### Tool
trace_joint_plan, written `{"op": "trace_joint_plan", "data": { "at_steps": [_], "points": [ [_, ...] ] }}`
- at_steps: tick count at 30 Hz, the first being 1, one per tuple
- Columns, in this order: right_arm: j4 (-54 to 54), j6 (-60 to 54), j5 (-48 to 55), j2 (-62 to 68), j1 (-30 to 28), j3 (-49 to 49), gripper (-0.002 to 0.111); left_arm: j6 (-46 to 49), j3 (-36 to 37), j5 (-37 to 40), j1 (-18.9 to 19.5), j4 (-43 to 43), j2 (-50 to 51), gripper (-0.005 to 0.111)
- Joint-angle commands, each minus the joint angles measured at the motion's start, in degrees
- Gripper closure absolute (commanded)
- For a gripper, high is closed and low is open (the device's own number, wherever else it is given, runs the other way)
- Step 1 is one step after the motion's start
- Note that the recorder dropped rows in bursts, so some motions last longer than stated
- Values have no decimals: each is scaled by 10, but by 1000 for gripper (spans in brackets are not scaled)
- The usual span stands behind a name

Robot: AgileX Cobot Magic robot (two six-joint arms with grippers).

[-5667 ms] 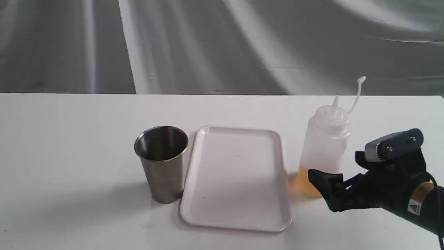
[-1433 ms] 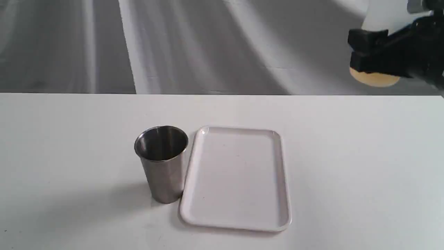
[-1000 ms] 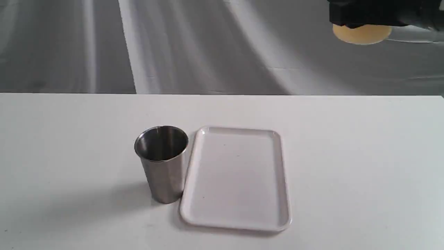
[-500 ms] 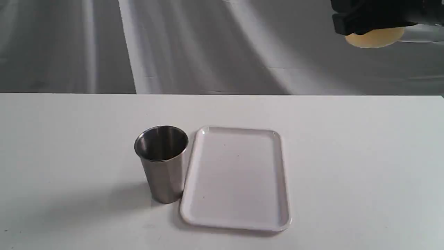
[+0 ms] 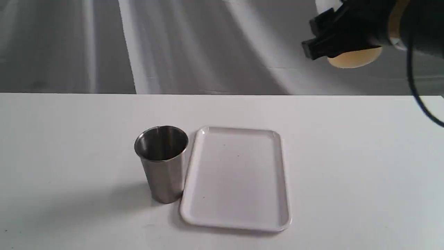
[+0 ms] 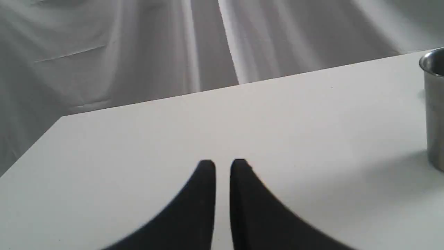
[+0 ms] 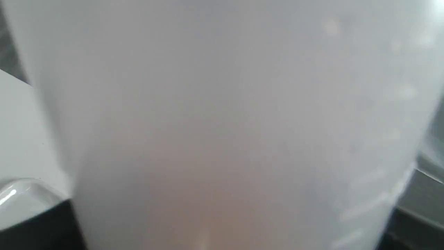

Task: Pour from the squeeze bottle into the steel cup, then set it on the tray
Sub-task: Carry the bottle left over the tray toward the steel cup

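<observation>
Table unchanged; right gripper, clamping squeeze bottle, moved left, lower; left gripper together.

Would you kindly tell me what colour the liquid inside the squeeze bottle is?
Amber-yellow; the squeeze bottle shows it best in the exterior view.

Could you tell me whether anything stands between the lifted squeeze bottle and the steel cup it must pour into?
Nothing visible does. The squeeze bottle hangs high at the right; only the flat tray lies between it and the steel cup, low on the table.
</observation>
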Motion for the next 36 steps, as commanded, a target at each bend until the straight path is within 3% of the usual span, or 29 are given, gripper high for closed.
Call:
{"op": "trace_joint_plan", "data": {
  "at_steps": [1,19,36],
  "points": [
    [-136,127,36,25,32,-5,108,-4,3,-7,1,0,-1,98],
    [-191,129,99,159,117,-6,108,-5,3,-7,1,0,-1,98],
    [-208,49,167,263,148,-104,108,-2,3,-7,1,0,-1,98]
  ]
}}
